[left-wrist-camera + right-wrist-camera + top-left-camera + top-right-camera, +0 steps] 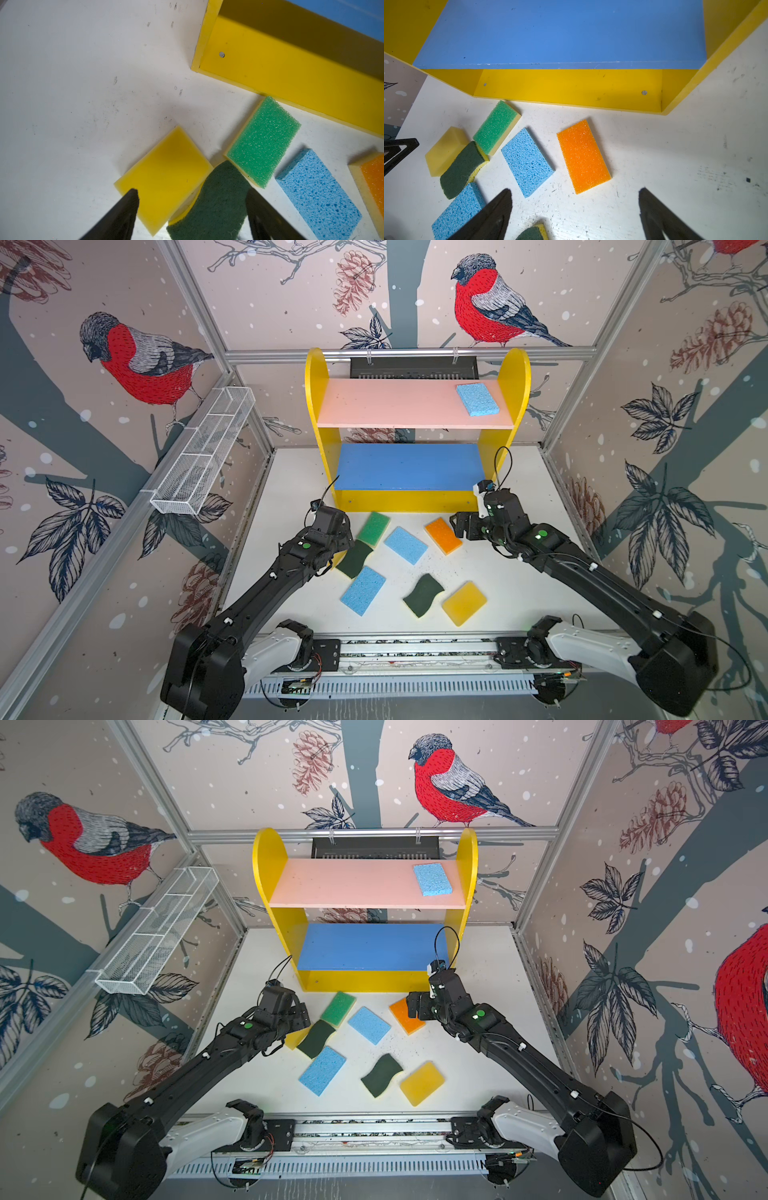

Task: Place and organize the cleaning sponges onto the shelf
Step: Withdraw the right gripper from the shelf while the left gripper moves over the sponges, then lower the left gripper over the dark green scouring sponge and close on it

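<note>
White wire mesh forms the long basket (203, 452) clipped to the frame at far left, and nothing lies in it that I can see. Next along, the left fingers (120, 216) stand moderately apart and empty above the tabletop (511, 593). They straddle a yellow sponge (164, 176) and the wavy dark green scourer (218, 203) that overlaps its edge.

A green sponge (373, 529) touches that scourer's far end, just in front of the base of the shelf (316, 377). Beside it lies a light blue sponge (405, 544), with a second light blue sponge (363, 590) nearer the robot. Further right are another dark green scourer (423, 594), a second yellow sponge (464, 603) just beside it, and an orange sponge (443, 536). The right fingers (494, 218) are spread wide and hold nothing, hovering just short of the orange sponge's near end.

On the shelf, only a third light blue sponge (477, 399) is placed, at the right end of the pink upper board (395, 402). The blue middle board (407, 466) is bare.

I judge the task barely begun, with one sponge shelved and eight on the tabletop, and both arms poised to pick. The right arm seems best set. It needs to move forward over the orange sponge, turn so the fingers span its narrow width, drop, and squeeze gently, since foam gives. The left arm's pair overlaps, so closing as it stands would likely catch both. Taking the scourer alone first looks cleaner.
</note>
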